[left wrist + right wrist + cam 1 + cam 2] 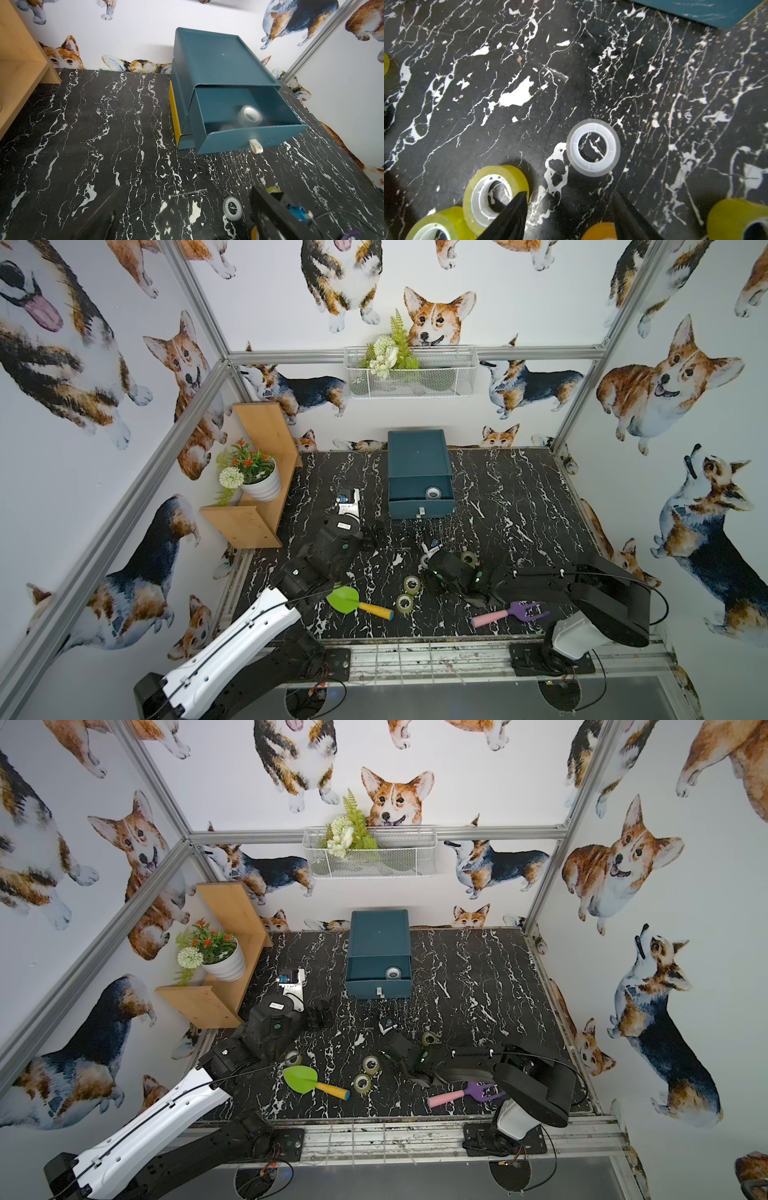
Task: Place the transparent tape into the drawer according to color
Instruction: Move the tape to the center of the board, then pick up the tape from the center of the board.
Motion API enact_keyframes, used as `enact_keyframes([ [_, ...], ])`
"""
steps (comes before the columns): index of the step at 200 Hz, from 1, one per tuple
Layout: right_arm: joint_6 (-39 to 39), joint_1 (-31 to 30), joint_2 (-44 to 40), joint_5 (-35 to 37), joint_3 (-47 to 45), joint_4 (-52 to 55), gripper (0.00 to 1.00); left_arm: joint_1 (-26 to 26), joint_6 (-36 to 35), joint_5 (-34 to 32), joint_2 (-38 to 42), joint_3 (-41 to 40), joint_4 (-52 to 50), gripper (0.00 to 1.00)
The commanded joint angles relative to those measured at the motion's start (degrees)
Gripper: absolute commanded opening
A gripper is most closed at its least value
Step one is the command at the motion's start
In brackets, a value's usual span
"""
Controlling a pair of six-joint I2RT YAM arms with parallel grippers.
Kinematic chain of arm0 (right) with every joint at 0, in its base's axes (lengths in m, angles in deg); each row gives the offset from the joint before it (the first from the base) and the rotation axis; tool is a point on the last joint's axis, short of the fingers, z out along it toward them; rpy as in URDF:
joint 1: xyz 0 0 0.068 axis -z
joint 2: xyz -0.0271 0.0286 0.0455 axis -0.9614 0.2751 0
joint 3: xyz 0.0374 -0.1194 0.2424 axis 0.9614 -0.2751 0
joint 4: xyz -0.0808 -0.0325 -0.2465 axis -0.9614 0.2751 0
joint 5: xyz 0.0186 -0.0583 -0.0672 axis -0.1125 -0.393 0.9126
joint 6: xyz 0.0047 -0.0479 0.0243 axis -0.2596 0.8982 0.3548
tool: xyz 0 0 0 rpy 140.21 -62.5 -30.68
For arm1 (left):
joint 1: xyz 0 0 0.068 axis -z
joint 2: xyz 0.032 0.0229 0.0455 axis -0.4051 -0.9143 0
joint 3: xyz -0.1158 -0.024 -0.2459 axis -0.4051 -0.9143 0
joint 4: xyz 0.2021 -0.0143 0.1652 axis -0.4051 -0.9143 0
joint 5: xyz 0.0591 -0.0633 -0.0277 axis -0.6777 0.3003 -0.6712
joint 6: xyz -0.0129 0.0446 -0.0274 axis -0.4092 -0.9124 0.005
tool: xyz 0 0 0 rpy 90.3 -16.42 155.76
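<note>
Counter [519,497]: black marble, carries everything.

Cabinet [417,452]: teal, at the back edge. Top drawer [255,139] is pulled out. Yellow drawer [173,116] beneath it looks shut.

Left arm [332,547]: parked near the cabinet's front corner. Left jaws are spread wide and empty.

Right arm [540,576]: low over mid-counter among the loose rolls. Right jaws are parted and grip nothing.

Stowed rolls [249,116]: two clear ones in the top drawer, near its front wall.

Clear roll [593,148]: flat on the counter just ahead of the right jaws' tips, apart from them.

Yellow rolls [496,193]: at least four. Two lie side by side next to the right arm's wrist. One is on its far side [430,1039] and one by the left arm [293,1057]. All are on the counter.

Orange roll [600,230]: partly seen, low between the right jaws. It lies against one side only, so I judge it not held.

Progress, judged: early. Two clear rolls are in and at least six rolls are out. The third clear roll looks to be the next pick. The yellow drawer must still be opened for the tinted ones. I cannot tell where the orange one belongs.
</note>
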Motion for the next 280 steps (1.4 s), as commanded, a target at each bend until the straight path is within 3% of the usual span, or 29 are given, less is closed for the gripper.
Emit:
enact_keyframes([
  [1,0.82,0.32,0.81,2.89,1.57,-0.74,0.70,-0.04,-0.55,-0.27,-0.22,0.22,0.83,0.99],
  [105,-1.13,4.82,9.75,-2.96,6.02,-0.55,0.67,-0.05,-0.35,-0.83,0.19,-0.30,0.66,0.99],
  [224,-1.47,4.08,10.21,1.42,5.45,4.48,0.67,-0.02,-0.27,-0.80,-0.20,-0.13,0.57,1.00],
  [264,-1.53,3.38,12.15,3.84,4.92,6.09,0.64,-0.02,-0.19,-0.85,0.11,-0.30,0.66,0.99],
  [280,-1.81,3.38,11.76,3.33,3.97,5.15,0.57,-0.07,-0.21,-0.97,0.03,-0.22,0.57,1.00],
])
